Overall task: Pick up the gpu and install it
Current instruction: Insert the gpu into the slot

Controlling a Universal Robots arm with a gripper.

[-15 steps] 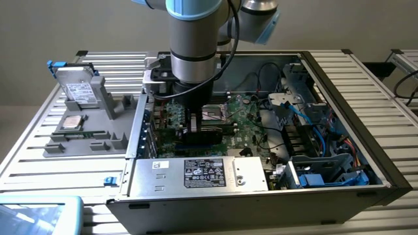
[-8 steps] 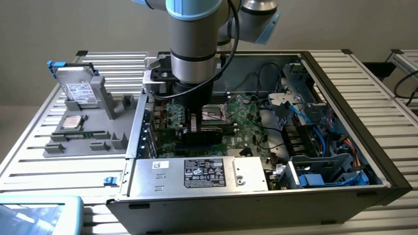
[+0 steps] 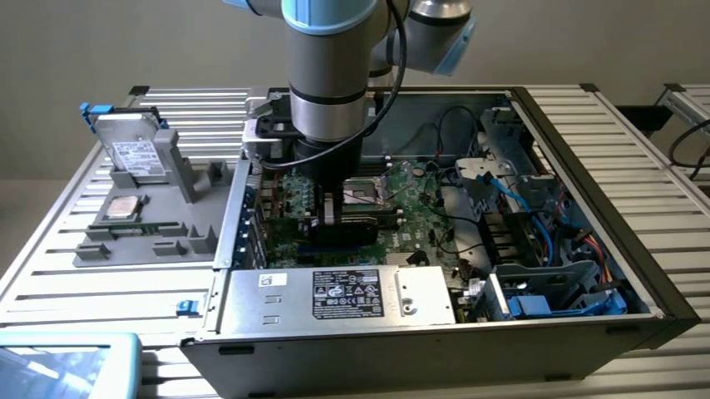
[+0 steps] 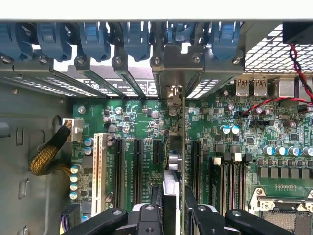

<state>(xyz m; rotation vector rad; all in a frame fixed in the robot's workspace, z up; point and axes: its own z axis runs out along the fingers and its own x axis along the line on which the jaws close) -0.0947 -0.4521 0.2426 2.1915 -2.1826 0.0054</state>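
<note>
One gripper (image 3: 331, 209) hangs inside the open computer case (image 3: 421, 362), its two fingers (image 4: 168, 196) clamped on the opposite faces of the single gpu (image 4: 182, 142). The card stands on edge over the green motherboard (image 4: 132, 117), in line with the expansion slots, and its metal end reaches the rear wall's slot openings; whether it is seated cannot be told. To one side of it lie one white slot (image 4: 99, 166), two long black slots (image 4: 119, 171) and one short one; one more long black slot lies on the other side. At the exterior view's left, one grey tray (image 3: 145, 249) holds one silver hard drive (image 3: 135, 154), upright.
</note>
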